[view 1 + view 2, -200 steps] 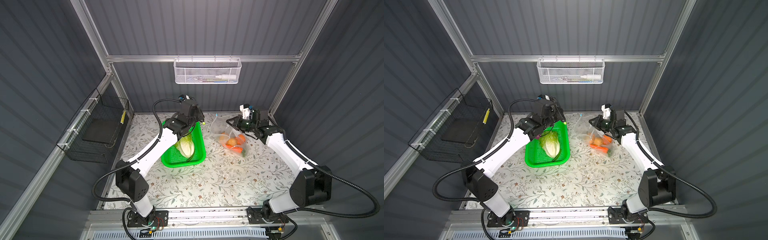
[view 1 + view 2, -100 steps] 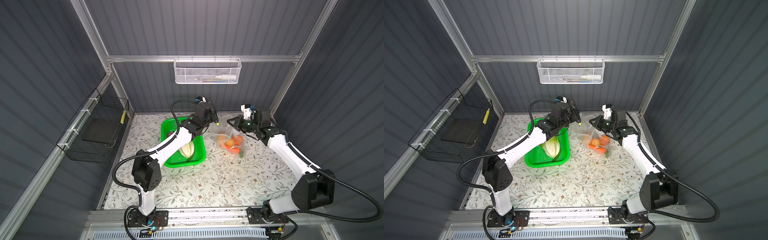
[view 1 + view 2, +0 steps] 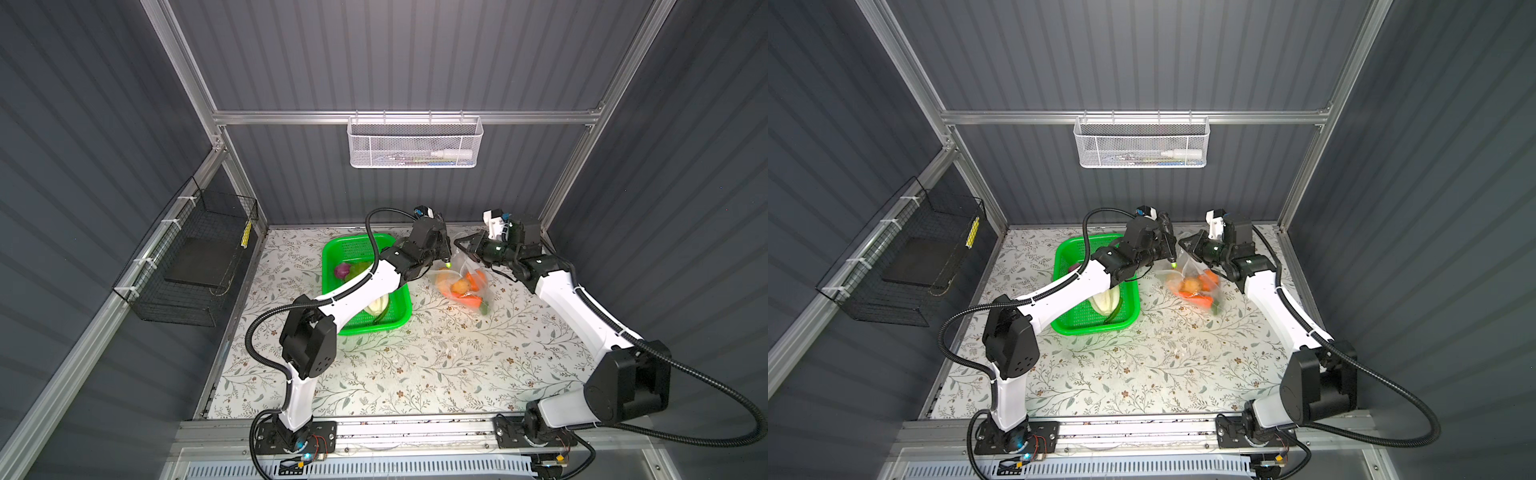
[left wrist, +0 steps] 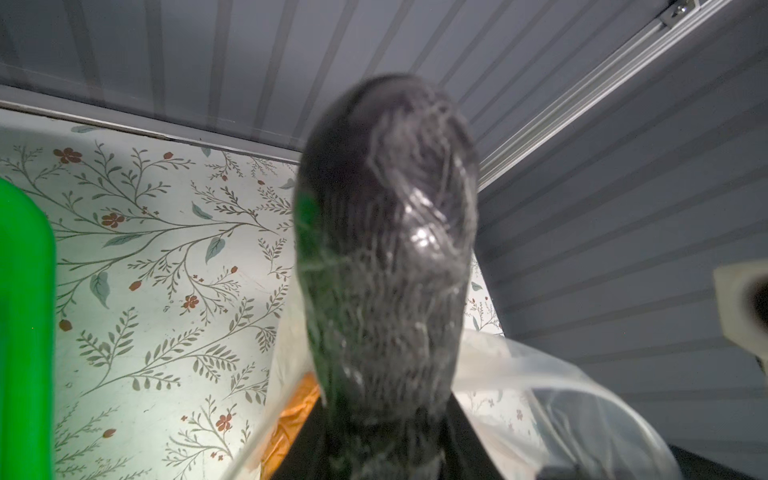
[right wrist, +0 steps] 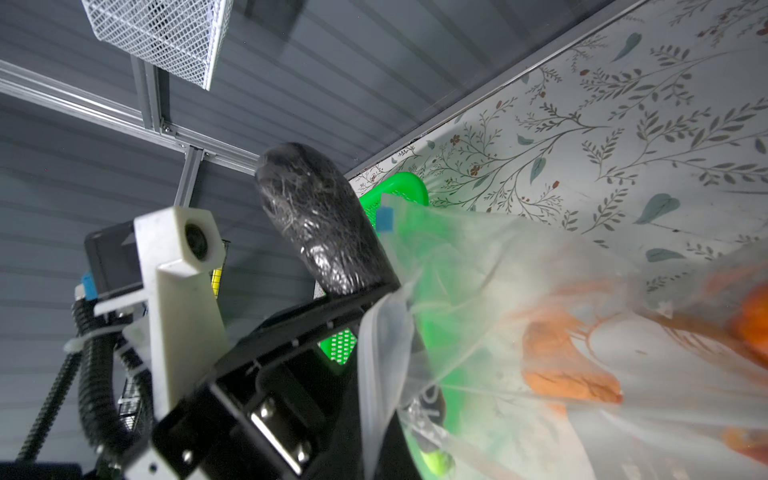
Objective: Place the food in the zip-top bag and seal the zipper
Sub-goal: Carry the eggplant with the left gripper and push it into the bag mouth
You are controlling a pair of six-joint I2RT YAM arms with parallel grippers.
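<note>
Partway done. The bag (image 3: 462,286), right of centre on the table (image 3: 415,365), already holds orange pieces (image 3: 465,284). The right fingers (image 3: 462,246) are pinched tight on its rim, holding the mouth up. The left fingers (image 3: 443,252), part-open, grip the eggplant (image 4: 386,249) at that mouth. The cabbage (image 3: 376,307) and onion (image 3: 341,271) lie in the basket (image 3: 365,331); the zipper (image 5: 384,219) is unsealed.

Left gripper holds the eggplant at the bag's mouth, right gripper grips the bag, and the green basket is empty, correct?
No: the green basket is not empty. A top view shows the napa cabbage and purple onion in it. The rest stands.
</note>
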